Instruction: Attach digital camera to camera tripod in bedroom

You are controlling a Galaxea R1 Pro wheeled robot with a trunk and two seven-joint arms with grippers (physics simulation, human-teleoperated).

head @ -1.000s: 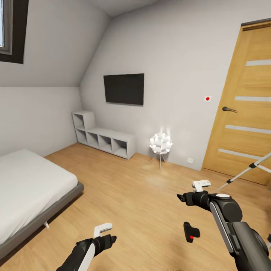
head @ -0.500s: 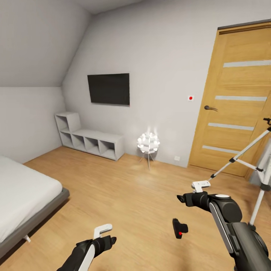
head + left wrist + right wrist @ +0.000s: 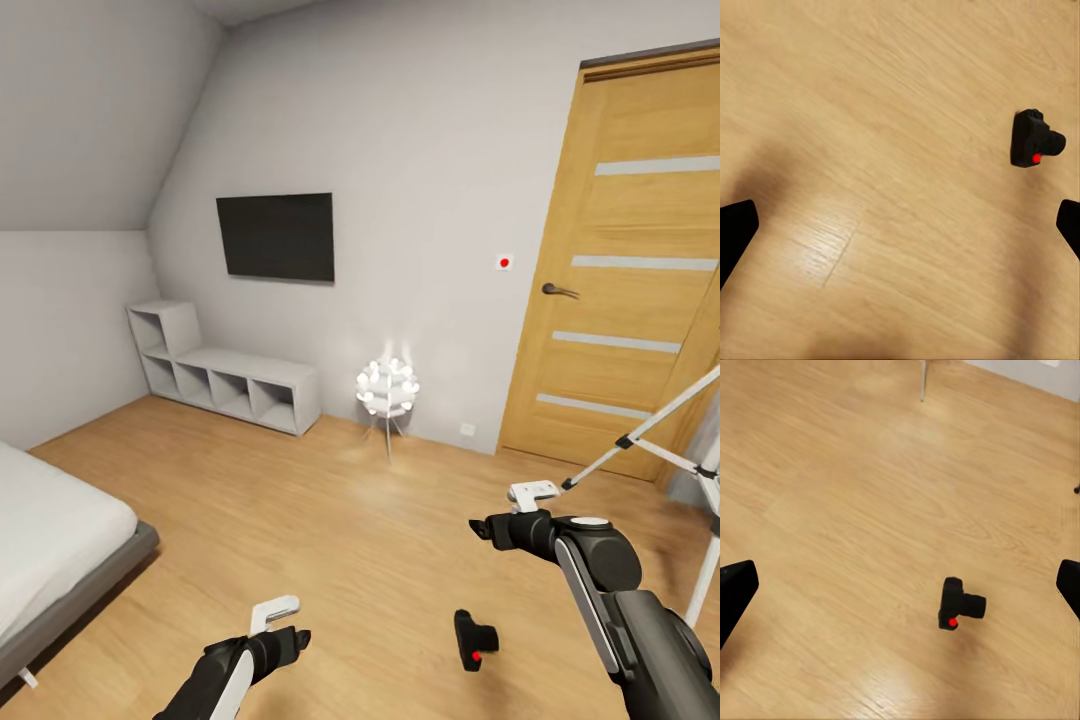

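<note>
The digital camera (image 3: 474, 640) lies on the light wood floor, small and black with a red dot, between my two arms and nearer the right one. It also appears in the left wrist view (image 3: 1035, 140) and the right wrist view (image 3: 960, 604). The camera tripod (image 3: 660, 417) stands at the far right in front of the door, with silver legs and black joints; its head is cut off by the frame edge. My left gripper (image 3: 298, 618) (image 3: 900, 229) is open and holds nothing. My right gripper (image 3: 495, 508) (image 3: 900, 592) hangs above the floor, open and holding nothing.
A grey low bed (image 3: 60, 540) fills the left. Against the far wall stand a white cube shelf (image 3: 225, 375) and a glowing floor lamp (image 3: 388, 388), with a black TV (image 3: 277, 237) above. The wooden door (image 3: 630, 280) is shut at the right.
The whole head view has swung to the right: bed, shelf and TV slid left, and more of the door and tripod came in. Both arms keep their place in the picture.
</note>
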